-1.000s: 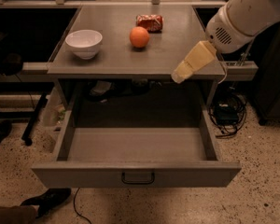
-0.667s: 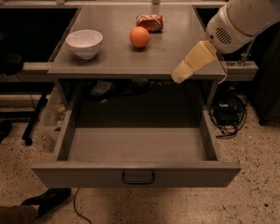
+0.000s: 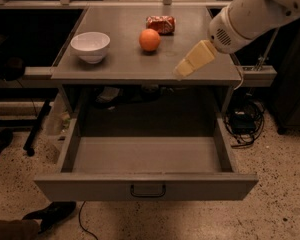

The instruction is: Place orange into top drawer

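Observation:
The orange (image 3: 149,39) sits on the grey table top (image 3: 125,64), near the back centre. The top drawer (image 3: 146,184) is pulled wide open below the table edge, its inside bare, with a small dark handle (image 3: 148,190) at the centre of the front panel. My gripper (image 3: 192,61), cream-coloured on a white arm, hangs over the table's front right part, to the right of the orange and nearer the camera, apart from it and holding nothing.
A white bowl (image 3: 90,46) stands on the table's left part. A red-and-white soda can lies just behind the orange. Cables and a black box (image 3: 244,121) lie on the floor at the right. A dark shoe (image 3: 47,215) is by the drawer's front left corner.
My gripper has shifted a little to the left over the table, closer to the orange. The orange, bowl, can and drawer have not moved.

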Robot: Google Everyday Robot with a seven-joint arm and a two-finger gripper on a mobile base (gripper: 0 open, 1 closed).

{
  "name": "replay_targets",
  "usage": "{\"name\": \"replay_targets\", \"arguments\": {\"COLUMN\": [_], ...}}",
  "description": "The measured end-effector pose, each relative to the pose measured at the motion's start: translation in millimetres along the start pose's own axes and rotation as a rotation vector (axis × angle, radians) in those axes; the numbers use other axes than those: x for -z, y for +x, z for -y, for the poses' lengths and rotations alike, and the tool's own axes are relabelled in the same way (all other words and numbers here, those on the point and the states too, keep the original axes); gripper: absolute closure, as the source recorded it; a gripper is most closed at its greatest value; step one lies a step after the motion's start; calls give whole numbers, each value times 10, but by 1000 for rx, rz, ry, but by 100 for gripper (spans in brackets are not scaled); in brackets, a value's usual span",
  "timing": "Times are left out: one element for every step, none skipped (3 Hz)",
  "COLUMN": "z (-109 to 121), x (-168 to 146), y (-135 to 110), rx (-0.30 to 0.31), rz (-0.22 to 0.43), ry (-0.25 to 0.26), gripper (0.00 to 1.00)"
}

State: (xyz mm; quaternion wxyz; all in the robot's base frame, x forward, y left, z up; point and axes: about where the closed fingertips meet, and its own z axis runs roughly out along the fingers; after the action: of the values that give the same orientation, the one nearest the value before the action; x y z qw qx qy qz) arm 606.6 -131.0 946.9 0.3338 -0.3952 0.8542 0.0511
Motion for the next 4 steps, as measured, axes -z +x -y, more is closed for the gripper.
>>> {"name": "replay_targets", "arguments": {"z": [161, 299, 394, 416], "x": [-246, -521, -829, -1393], "y": [-236, -497, -722, -1140], "rx": [-10, -11, -11, -1], "rz": [88, 161, 201, 236], "ry": [15, -4, -38, -87], "gripper": [0, 0, 0, 0]}}
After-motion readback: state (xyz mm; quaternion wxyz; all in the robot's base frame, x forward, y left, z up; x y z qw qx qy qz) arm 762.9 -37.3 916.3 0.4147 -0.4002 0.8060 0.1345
